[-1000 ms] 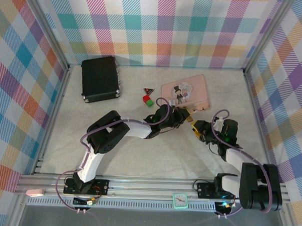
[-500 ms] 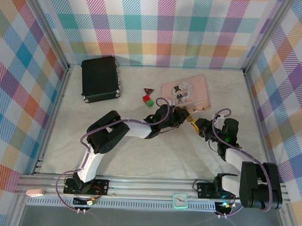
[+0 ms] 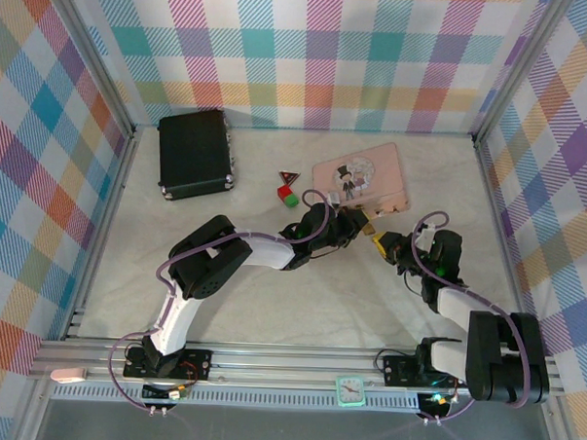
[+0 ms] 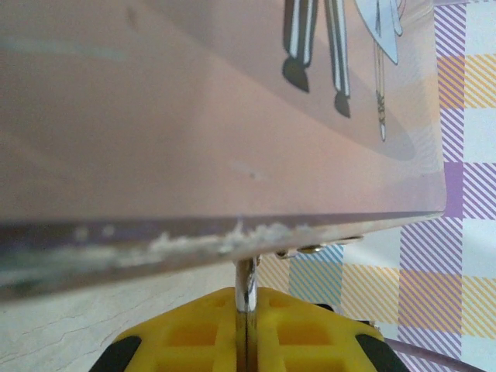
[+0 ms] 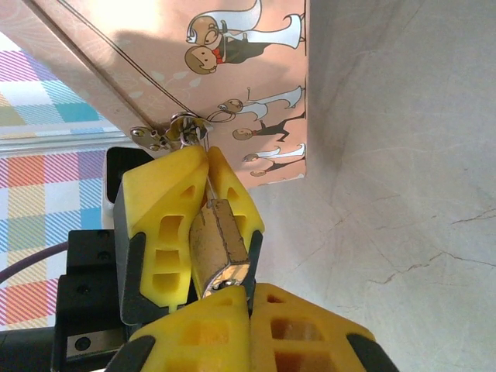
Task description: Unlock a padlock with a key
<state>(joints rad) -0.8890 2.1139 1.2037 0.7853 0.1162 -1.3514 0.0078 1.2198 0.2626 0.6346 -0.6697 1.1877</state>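
Well, padlock [image 5: 221, 244]: body just past the right fingertips, shackle [image 4: 246, 275] up at the box [image 5: 116, 46] hasp [image 5: 167, 133]; seemingly not yet open.
Left gripper [image 4: 246, 310]: pinched on the shackle.
Right gripper [image 5: 248, 306]: closed tight at the body's base.
Key: hidden, maybe between those pads.
Remaining: probably seating and turning it.
Room: box edge hard above the left fingers; open table [image 5: 387, 194] beside the right gripper.

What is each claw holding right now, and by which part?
Left claw pinches the padlock by its thin silver shackle beside the pink box; right claw is closed tight at its brass bottom end.
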